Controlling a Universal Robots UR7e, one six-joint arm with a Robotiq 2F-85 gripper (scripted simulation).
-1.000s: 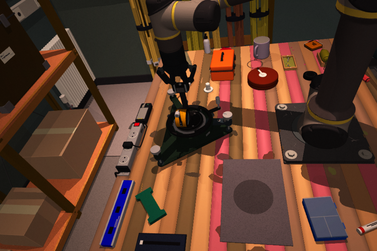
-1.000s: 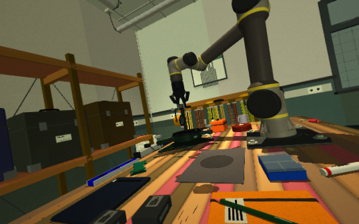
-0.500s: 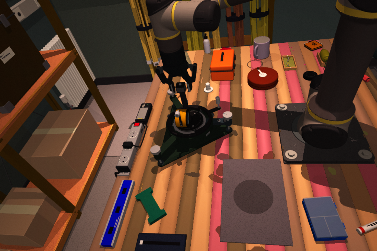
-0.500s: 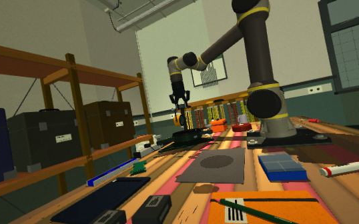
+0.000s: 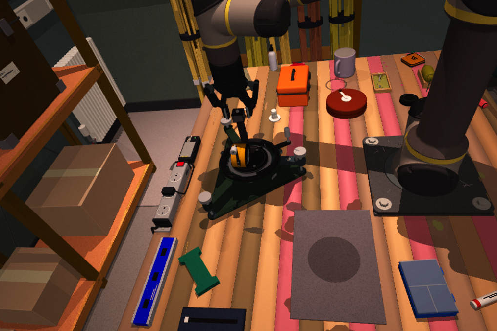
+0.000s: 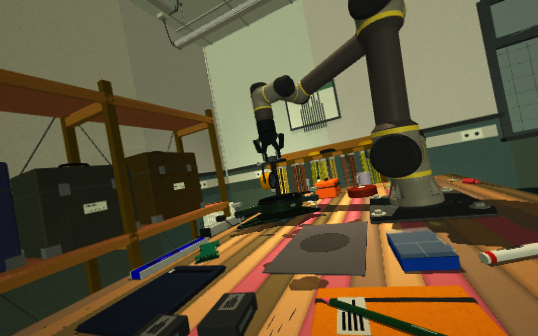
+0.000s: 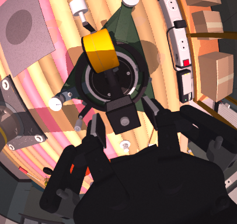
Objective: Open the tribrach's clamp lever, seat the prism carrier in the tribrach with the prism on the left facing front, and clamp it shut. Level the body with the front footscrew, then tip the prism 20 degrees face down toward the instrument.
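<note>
The prism carrier's black top block sits on a slanted post that rises from the round socket of the dark green triangular tribrach. The orange-yellow prism hangs on the carrier over the socket. White-capped footscrews stand at the tribrach's corners, and the clamp lever sticks out at its far right side. My gripper is just above the top block, open, with a finger on either side of it, holding nothing.
The bench's left edge runs beside the tribrach, with a power strip along it and a shelf of cardboard boxes beyond. An orange case, a red disc and a mug stand behind; the arm's base plate is to the right.
</note>
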